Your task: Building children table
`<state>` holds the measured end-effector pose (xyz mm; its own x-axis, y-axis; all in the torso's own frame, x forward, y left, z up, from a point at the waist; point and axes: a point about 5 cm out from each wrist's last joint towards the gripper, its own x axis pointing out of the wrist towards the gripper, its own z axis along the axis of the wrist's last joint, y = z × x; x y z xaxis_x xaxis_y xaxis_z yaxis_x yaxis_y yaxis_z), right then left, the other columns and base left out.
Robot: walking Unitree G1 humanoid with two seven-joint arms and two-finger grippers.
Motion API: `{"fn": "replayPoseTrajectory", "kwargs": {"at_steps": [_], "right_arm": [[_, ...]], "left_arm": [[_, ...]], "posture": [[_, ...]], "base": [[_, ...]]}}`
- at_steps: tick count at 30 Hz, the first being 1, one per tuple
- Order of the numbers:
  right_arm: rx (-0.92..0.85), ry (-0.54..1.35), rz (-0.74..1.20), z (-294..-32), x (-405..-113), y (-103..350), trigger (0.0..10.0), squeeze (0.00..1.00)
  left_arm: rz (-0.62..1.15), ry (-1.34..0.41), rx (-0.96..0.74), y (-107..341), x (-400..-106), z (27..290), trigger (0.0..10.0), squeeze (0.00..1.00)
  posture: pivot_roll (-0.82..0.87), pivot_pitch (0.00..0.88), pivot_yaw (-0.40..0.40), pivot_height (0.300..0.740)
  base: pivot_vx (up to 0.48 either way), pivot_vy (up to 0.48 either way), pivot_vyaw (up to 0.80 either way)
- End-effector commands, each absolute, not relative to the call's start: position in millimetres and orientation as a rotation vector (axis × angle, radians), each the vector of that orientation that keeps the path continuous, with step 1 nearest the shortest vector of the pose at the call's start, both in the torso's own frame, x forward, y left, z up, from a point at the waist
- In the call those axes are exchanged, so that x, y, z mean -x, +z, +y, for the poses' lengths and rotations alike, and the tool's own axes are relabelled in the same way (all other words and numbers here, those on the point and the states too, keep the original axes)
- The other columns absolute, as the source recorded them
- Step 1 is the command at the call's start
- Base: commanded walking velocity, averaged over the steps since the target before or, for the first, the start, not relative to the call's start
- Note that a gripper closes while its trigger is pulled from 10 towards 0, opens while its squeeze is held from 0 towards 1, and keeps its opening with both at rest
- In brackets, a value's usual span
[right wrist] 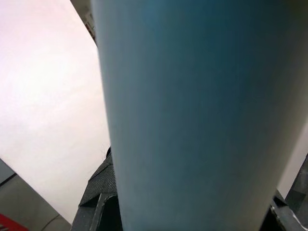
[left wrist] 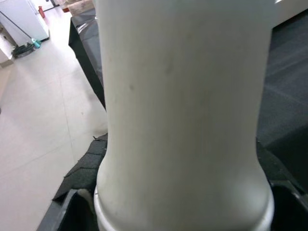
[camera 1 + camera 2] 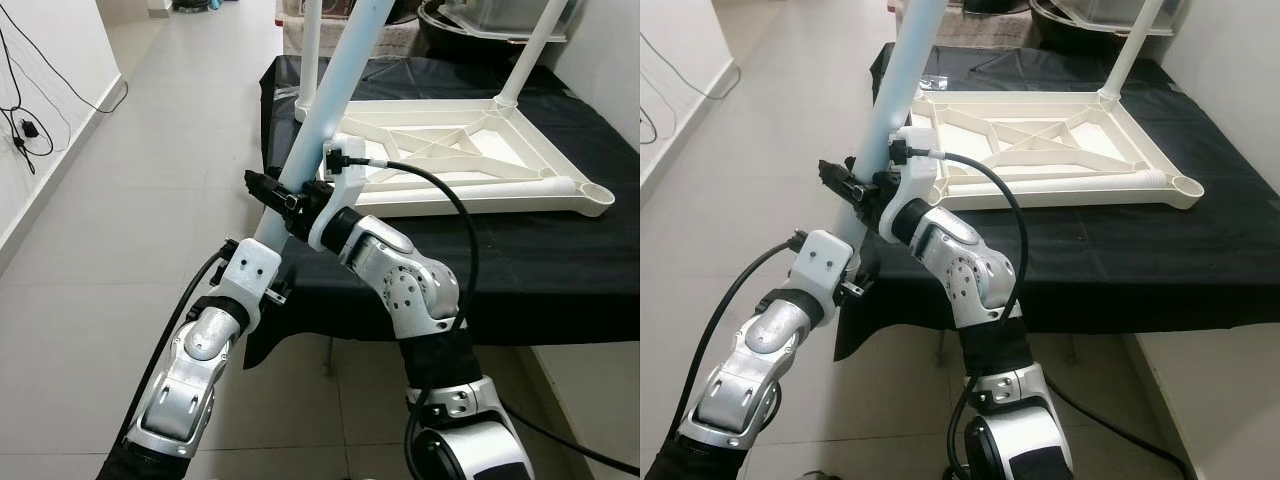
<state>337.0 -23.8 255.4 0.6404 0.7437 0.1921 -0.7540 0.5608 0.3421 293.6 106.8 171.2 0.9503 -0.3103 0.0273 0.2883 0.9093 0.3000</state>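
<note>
Long pale-blue plastic table leg (image 3: 335, 90), tilted over the near left corner of the black-draped worktop (image 3: 520, 270), clamped low by left tool (image 3: 272, 262) and right tool (image 3: 290, 200). Upturned white plastic tabletop (image 3: 450, 160) lies beyond. Leg likely light, stiff, smooth; a low grip risks swing.

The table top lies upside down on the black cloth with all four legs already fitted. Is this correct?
Not quite. The table top does lie upside down on the black cloth, but the left eye view shows an empty corner socket, and both end effectors hold a pale blue leg that is not yet fitted.
</note>
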Motion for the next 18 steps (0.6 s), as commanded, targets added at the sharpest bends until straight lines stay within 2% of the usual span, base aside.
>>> {"fn": "replayPoseTrajectory", "kwargs": {"at_steps": [1, 9, 12, 13, 18], "right_arm": [[-0.423, 0.898, 0.003, -19, -334, 250, 10.0, 0.0], [-0.404, 0.887, 0.009, -21, -334, 245, 10.0, 0.0], [-0.42, 0.895, 0.012, -25, -335, 242, 10.0, 0.0], [-0.433, 0.904, 0.012, -28, -337, 240, 10.0, 1.0], [-0.438, 0.909, -0.011, -42, -346, 237, 10.0, 1.0]], "left_arm": [[-0.093, -0.344, -0.287, 171, -292, 102, 0.0, 0.0], [-0.093, -0.316, -0.297, 169, -291, 110, 0.0, 0.0], [-0.074, -0.353, -0.244, 167, -285, 107, 0.1, 0.0], [-0.075, -0.378, -0.21, 167, -281, 105, 10.0, 0.0], [-0.066, -0.468, -0.143, 166, -263, 100, 10.0, 0.0]], "posture": [[0.02, 0.1, -0.047, 0.74], [0.02, 0.1, -0.047, 0.74], [0.02, 0.103, -0.046, 0.74], [0.02, 0.103, -0.046, 0.74], [0.03, 0.104, -0.043, 0.74]], "base": [[0.0, 0.0, 0.0], [0.0, 0.0, 0.0], [0.0, 0.0, 0.0], [0.0, 0.0, 0.0], [0.0, 0.0, 0.0]]}}
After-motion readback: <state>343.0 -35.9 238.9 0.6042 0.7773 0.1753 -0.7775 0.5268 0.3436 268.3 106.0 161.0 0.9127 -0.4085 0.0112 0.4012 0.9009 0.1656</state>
